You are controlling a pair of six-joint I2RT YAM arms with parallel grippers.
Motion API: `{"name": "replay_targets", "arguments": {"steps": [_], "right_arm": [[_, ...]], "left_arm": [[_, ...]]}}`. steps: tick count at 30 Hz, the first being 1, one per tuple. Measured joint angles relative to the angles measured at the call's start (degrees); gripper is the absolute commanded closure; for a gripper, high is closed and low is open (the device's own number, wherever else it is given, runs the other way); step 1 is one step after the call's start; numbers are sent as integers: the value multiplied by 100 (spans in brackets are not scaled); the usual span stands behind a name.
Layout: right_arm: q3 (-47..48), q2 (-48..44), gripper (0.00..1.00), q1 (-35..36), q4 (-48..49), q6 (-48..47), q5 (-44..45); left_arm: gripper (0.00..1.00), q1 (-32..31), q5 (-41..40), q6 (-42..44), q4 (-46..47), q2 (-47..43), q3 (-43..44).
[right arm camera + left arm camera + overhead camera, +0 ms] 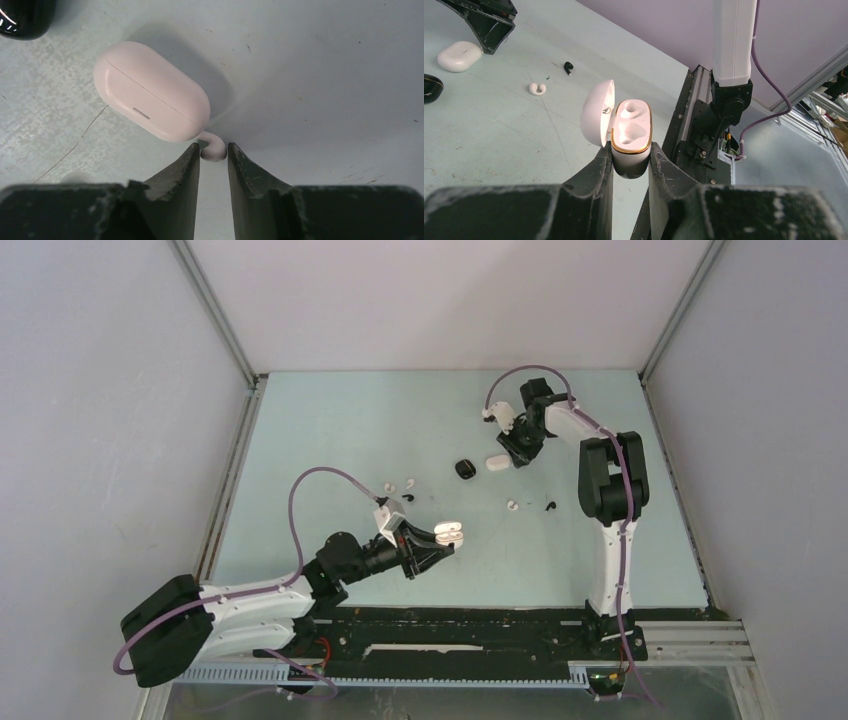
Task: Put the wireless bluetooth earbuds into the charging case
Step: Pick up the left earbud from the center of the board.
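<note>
White earbud [216,149], half hidden behind closed case [150,92], sits between right gripper [214,154] tips.

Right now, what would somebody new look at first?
First, the open white case, gold-rimmed with empty wells, gripped by the left end effector near the middle of the table. Farther back, the right end effector has a tiny white earbud between its fingertips, beside a closed white case.

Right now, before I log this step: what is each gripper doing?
Left gripper: shut on the open charging case.
Right gripper: fingertips flank a white earbud; grip cannot be told.
</note>
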Motion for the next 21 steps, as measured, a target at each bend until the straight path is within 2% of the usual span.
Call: {"name": "replay_targets", "arguments": {"steps": [9,12,15,18,21], "right_arm": [[-37,-11,88,4,17,17,-22],[-326,-192,93,20,203,17,-9],[-951,-621,100,39,332,13,44],[-1716,-1335,100,79,278,-31,109],[-2070,-2133,100,125,155,-76,111]], "left_arm": [[100,0,-2,-9,-2,-2,0],[100,0,-4,-13,-2,-2,0],[100,0,-22,-50,9,35,0],[100,0,-76,-98,70,251,2],[100,0,-138,-131,184,586,7]]}}
